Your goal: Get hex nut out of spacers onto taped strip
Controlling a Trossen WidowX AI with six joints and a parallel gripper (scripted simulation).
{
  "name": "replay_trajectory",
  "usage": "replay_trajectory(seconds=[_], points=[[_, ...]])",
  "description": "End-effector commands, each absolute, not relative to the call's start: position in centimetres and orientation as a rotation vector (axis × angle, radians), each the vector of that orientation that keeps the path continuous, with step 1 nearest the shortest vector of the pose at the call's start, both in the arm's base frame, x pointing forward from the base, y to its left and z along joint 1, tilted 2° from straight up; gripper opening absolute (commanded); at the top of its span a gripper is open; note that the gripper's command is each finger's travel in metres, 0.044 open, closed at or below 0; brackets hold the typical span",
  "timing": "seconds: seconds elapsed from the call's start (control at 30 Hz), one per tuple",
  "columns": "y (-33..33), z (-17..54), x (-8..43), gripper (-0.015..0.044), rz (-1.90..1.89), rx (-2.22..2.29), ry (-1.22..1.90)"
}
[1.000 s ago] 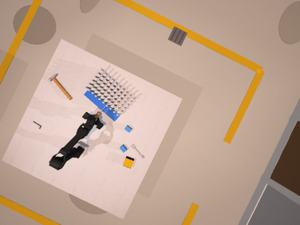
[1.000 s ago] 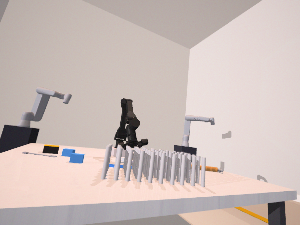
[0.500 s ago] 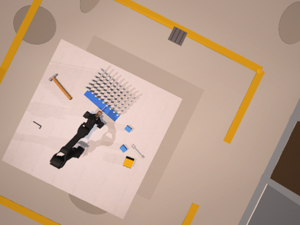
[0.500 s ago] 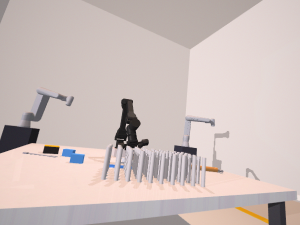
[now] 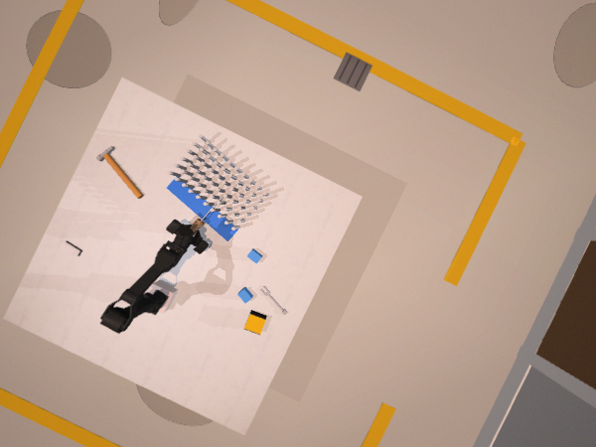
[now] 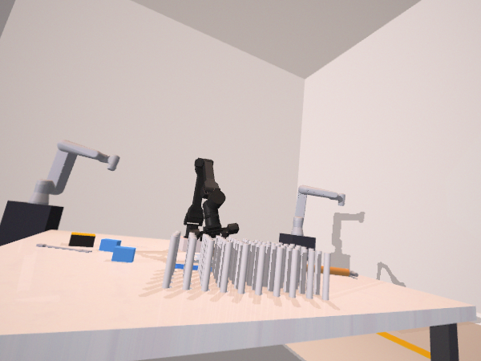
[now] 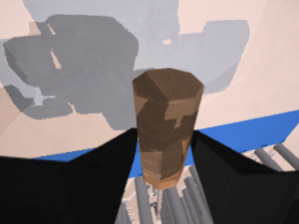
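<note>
You have bright, warm light over the table [image 5: 298, 209] [image 6: 100, 309], washing its top to a pale pink. In the top view, the spacers [image 5: 219, 179] [image 6: 242, 269] throw thin shadows toward the upper right, and the table's own broad shadow falls that way too. Your wrist view shows overlapping grey shadows, with hard, jagged edges, and dappled shade on the wooden handle [image 7: 166, 129]. The black claw [image 5: 198, 224] [image 7: 163, 134] loses most of its detail in darkness. In your exterior view, the ceiling is dimmer than the right wall, and fine edges look slightly soft.
</note>
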State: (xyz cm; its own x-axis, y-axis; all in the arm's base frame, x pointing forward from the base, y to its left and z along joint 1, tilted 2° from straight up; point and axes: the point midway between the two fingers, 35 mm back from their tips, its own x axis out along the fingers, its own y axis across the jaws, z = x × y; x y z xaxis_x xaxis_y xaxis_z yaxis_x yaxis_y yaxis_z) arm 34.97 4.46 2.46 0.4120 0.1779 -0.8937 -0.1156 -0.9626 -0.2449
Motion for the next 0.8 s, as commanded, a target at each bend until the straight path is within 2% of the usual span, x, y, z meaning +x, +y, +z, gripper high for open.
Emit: replay_trajectory(seconds=[0.0, 0.77], points=[[4.5, 2.8, 35.5, 0.0, 1.557, -2.41, -0.068], [4.3, 2.9, 36.9, 0.0, 1.556, -2.412, -0.068]])
